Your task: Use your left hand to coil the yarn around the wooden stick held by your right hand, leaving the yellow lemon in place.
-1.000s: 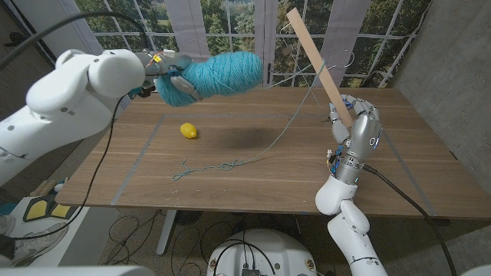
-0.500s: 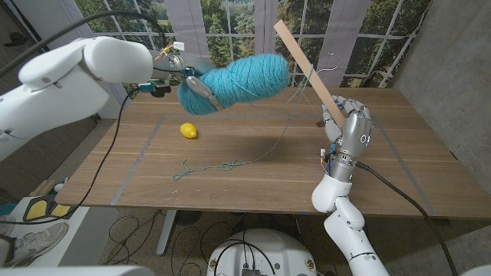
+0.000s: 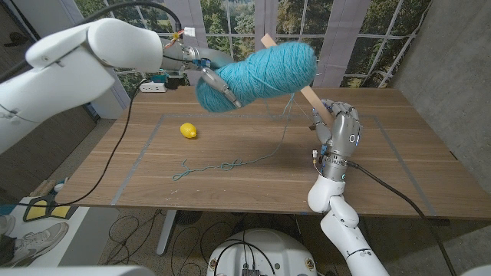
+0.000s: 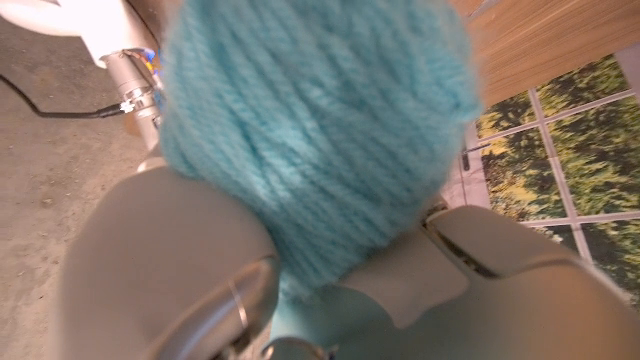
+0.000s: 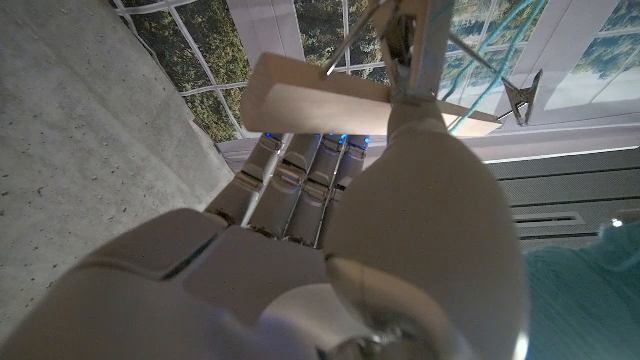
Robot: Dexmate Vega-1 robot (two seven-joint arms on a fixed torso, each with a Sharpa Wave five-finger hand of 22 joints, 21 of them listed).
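Head view. Your left hand [image 3: 211, 83] grasps the teal yarn skein [image 3: 261, 73] in the upper centre of the frame, raised well above the tabletop [image 3: 399, 165] and overlapping the wooden stick [image 3: 307, 92]. Your right hand [image 3: 335, 130], centre right, is clenched on the stick's lower end and holds it tilted. A loose strand [image 3: 265, 159] drops from near the stick to a slack tangle on the wood at lower centre. The likely fault: this tail drags as you circle and sweeps toward the yellow lemon [image 3: 188, 131], which lies at centre left, near the tangle. The bulky skein may also knock the stick and twist it in the grasp. The surface is brown wood marked with grey tape lines; windows showing trees stand behind, and a concrete wall is at right.

Left wrist view. The fingers [image 4: 180, 260] wrap the skein [image 4: 320, 130]; a loosened hold would drop it.

Right wrist view. The stick [image 5: 300, 105] crosses the upper centre above the curled fingers [image 5: 300, 180], with teal strands [image 5: 480, 70] near it at upper right.
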